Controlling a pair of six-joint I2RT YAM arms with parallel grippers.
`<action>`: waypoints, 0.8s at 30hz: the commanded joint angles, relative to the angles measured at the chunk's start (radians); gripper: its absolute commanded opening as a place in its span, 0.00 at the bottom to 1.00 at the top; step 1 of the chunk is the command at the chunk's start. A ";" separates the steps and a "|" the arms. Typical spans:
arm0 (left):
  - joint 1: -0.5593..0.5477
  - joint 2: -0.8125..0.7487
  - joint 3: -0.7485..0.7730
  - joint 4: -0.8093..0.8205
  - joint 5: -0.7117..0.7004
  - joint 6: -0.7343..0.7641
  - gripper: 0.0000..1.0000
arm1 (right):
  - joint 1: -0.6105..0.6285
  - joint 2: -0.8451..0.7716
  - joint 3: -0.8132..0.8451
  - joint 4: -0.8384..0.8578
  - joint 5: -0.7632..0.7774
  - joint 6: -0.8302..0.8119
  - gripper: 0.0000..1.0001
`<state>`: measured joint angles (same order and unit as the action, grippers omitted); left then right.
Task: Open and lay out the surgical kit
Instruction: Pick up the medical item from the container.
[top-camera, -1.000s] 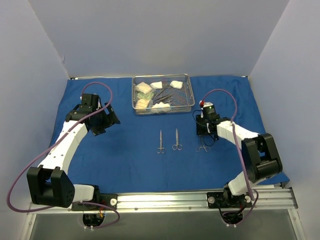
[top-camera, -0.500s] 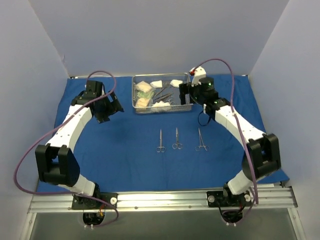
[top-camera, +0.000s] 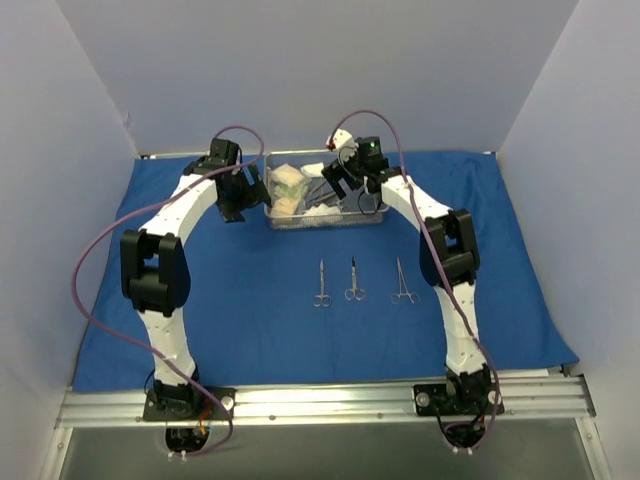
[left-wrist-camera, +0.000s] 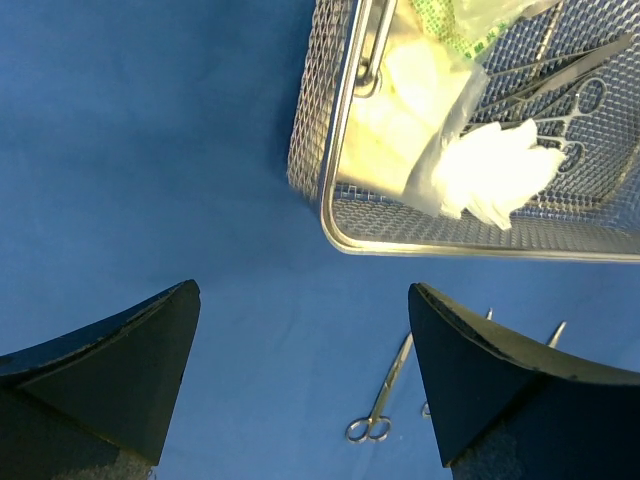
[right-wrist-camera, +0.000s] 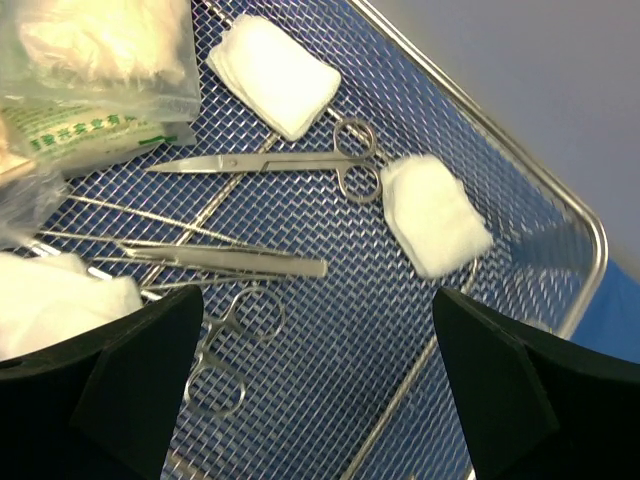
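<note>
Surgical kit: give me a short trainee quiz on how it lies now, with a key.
1. How many steel instruments lie on the blue cloth, outside the wire-mesh tray?
2. True or false: the right end effector hovers open and empty over the tray.
3. Which lies inside the tray? A) white gauze pads B) a syringe C) a roll of tape
Key: 1) three; 2) true; 3) A.
</note>
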<state>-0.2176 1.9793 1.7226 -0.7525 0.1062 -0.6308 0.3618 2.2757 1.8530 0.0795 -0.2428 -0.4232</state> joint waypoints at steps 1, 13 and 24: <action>-0.017 0.050 0.097 -0.007 0.015 0.025 0.95 | 0.012 0.070 0.162 -0.033 -0.076 -0.080 0.93; -0.062 0.196 0.201 -0.013 0.024 0.039 0.99 | 0.048 0.263 0.342 0.089 -0.009 0.086 0.89; -0.068 0.222 0.192 -0.008 0.004 0.046 1.00 | 0.115 0.427 0.451 0.204 0.470 0.346 0.94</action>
<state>-0.2855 2.1941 1.8725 -0.7666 0.1173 -0.5999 0.4858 2.6850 2.2551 0.2314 0.0658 -0.2001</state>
